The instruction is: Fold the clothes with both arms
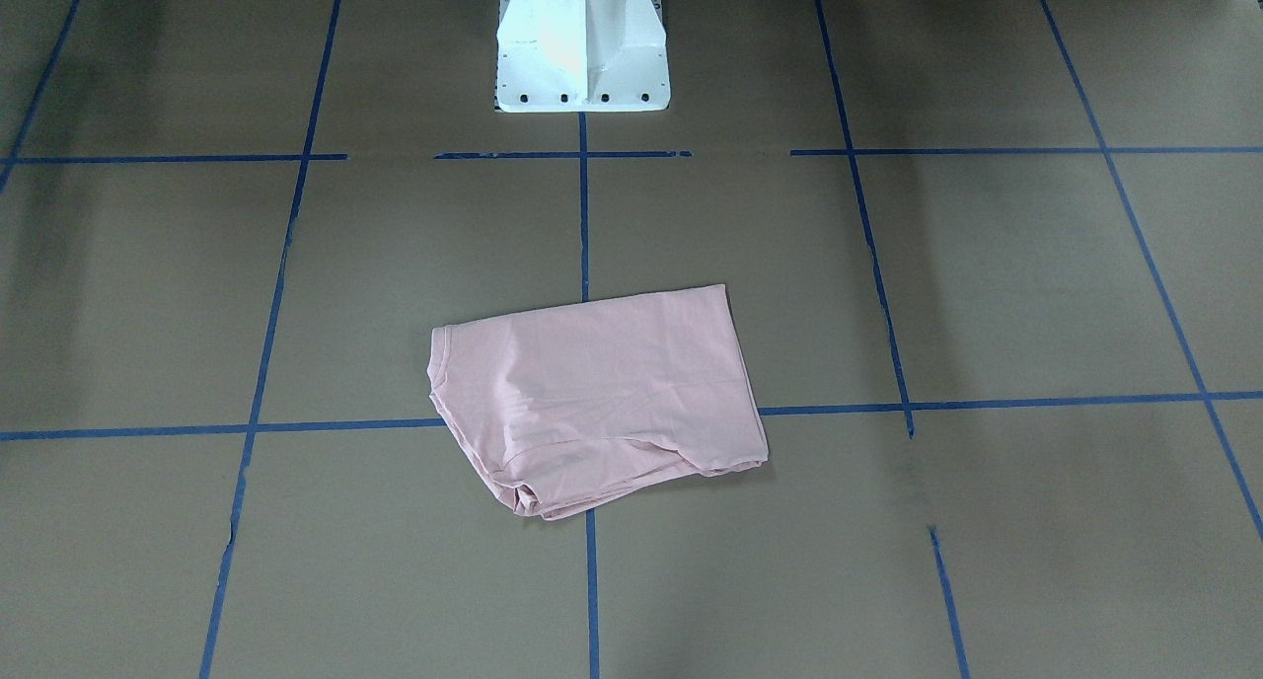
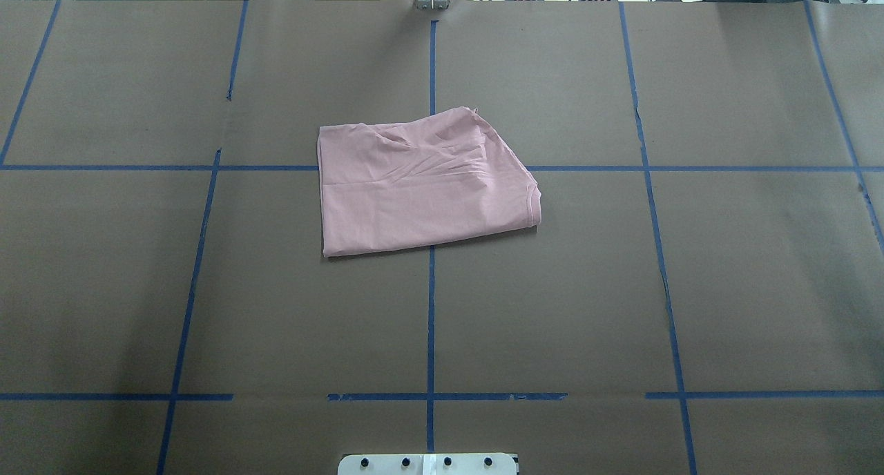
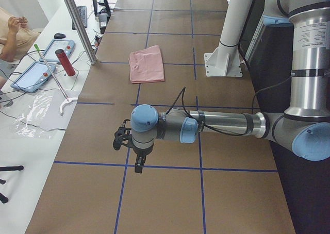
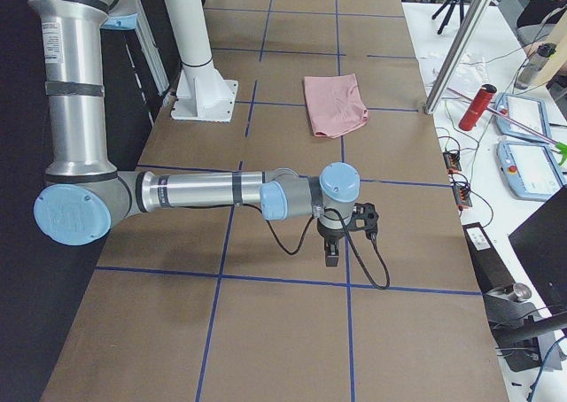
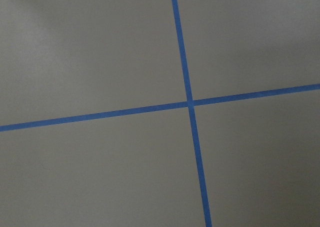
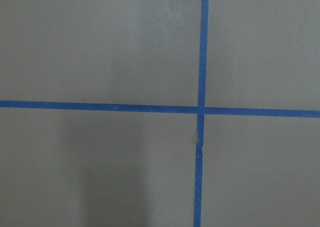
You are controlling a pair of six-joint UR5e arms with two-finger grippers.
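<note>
Brown paper counter (image 1: 987, 264), gridded with blue tape (image 5: 185, 62). All places taken from the white pedestal base (image 1: 582, 47).

T-shirt (image 2: 421, 192): lay straight out in front of the pedestal, well apart from it, over a tape crossing on the centre line. Folded to a rough rectangle, plain pink side up, no print showing. A stitched hem showed at the end toward my right. Creases sat mostly on the half farther from the pedestal; the nearer half lay smoother. Nothing touched it.

Left arm (image 3: 221, 123): forearm stretched level above the counter, well off to the pedestal's left, wrist turned down over the paper. Well apart from the shirt. Left jaws seen only from the side camera, small and dark; could not tell whether they were parted or closed. They appeared to hold nothing.

Right arm (image 4: 204, 191): same pose, well off to the pedestal's right, black cable looping under the wrist. Right jaws likewise too small to judge.

Both wrist cameras gave only bare paper and one tape crossing each.

Beyond the counter's far edge from the pedestal: a red cylinder (image 3: 65, 62), two pendants (image 3: 32, 75), a seated person (image 3: 13, 35).
</note>
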